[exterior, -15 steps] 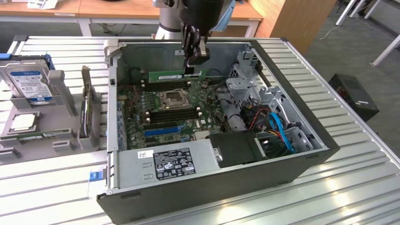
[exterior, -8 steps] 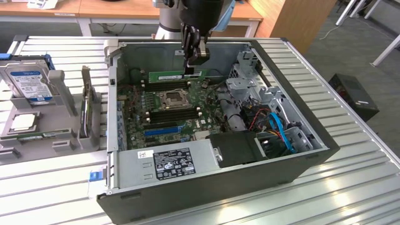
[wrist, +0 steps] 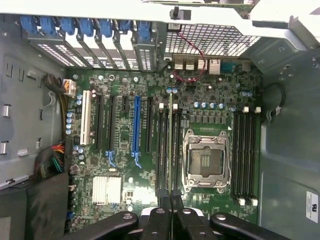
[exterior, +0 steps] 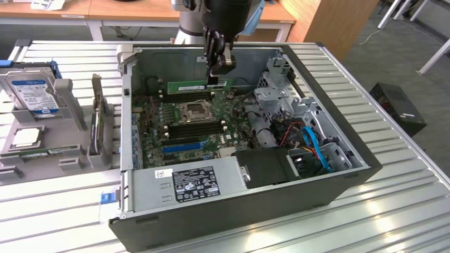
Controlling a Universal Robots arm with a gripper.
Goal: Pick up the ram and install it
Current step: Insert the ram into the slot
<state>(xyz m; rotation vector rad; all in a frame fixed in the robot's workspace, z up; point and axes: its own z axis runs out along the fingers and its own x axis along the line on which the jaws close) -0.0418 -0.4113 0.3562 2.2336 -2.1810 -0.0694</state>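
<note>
The ram (exterior: 189, 86) is a thin green stick held level above the far end of the motherboard (exterior: 211, 139), inside the open computer case (exterior: 338, 174). My gripper (exterior: 218, 75) comes down from above and is shut on the end of the ram at the exterior view's right. In the wrist view the ram (wrist: 171, 145) appears edge-on as a thin line running out from my gripper (wrist: 171, 204). It hangs over the black memory slots (wrist: 167, 150) beside the CPU socket (wrist: 206, 160).
A grey parts holder (exterior: 70, 105) at the exterior view's left carries a hard drive (exterior: 31, 92) and other parts. Inside the case are the power supply (exterior: 189, 182), a metal drive cage (exterior: 277, 100) and blue cables (exterior: 313, 145). A second slot bank (wrist: 245, 152) flanks the socket.
</note>
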